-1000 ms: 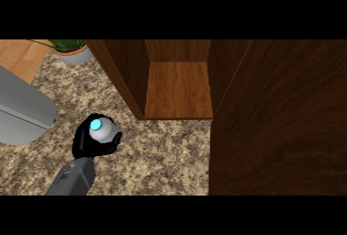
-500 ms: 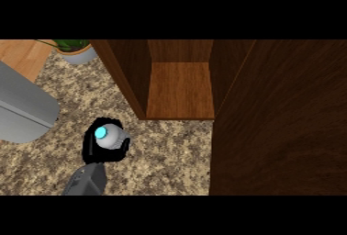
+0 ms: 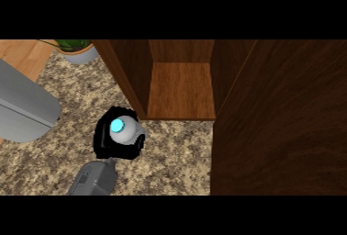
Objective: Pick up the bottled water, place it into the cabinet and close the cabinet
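My hand (image 3: 108, 140) is curled round the water bottle (image 3: 125, 130), fingers wrapped on both sides so most of the bottle is hidden; only its pale grey top w/ the bright blue cap shows. Can't tell from this view alone which arm it is, left or right — it's the only one showing, grey forearm (image 3: 95, 179) coming up from the bottom edge, left of centre.

Bottle is held over the speckled counter (image 3: 176, 156), just beside the front left corner of the cabinet (image 3: 136, 78), not inside it. Cap points up toward me.

Cabinet is open: wooden shelf (image 3: 181, 92) visible btwn its side walls, nothing on it. The big dark wood panel (image 3: 284, 124) at right looks like the cabinet door, swung out, covering the whole right side.

Top left corner: potted plant (image 3: 76, 49) on the counter, near the cabinet's left wall. A grey rounded thing (image 3: 24, 110) sits at the left edge, well apart from my hand.
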{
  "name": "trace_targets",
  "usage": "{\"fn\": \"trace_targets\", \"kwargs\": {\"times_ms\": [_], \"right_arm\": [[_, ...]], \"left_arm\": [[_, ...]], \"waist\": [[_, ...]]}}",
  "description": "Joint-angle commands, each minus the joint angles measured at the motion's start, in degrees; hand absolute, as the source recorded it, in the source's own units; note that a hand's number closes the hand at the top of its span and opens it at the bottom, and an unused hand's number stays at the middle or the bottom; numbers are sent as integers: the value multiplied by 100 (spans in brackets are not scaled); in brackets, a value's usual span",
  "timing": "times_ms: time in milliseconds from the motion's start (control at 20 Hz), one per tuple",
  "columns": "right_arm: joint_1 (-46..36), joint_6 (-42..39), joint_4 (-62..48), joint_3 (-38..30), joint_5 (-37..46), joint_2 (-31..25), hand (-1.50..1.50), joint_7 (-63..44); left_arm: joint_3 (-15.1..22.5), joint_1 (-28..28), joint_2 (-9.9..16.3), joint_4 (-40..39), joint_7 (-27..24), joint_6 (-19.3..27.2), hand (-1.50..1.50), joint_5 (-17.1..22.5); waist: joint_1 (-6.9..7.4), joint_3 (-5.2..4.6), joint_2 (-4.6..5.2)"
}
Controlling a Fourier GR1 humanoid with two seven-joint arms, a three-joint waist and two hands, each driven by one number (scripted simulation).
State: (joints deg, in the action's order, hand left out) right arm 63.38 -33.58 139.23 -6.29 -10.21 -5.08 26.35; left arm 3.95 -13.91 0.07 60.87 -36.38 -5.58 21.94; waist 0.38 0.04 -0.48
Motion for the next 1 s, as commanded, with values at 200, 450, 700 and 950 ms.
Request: {"fn": "trace_targets", "kwargs": {"times_ms": [200,450,700,950], "right_arm": [[-180,156,444,-203,-602,-30,-150,-355],[-60,50,548,203,-329,74,-150,-453],[-479,63,334,88,-224,63,-150,-404],[-535,-50,310,-367,-730,-112,-150,-435]], "left_arm": [[1601,262,-7,2263,1304,1515,150,161],[2492,-326,-7,3094,2217,3077,150,52],[2969,-1519,-7,2644,2436,4582,150,35],[3002,-2198,-7,2394,2469,5225,150,267]], "waist": [[24,1,15],[-47,-1,20],[-154,-2,47],[-178,-3,51]]}}
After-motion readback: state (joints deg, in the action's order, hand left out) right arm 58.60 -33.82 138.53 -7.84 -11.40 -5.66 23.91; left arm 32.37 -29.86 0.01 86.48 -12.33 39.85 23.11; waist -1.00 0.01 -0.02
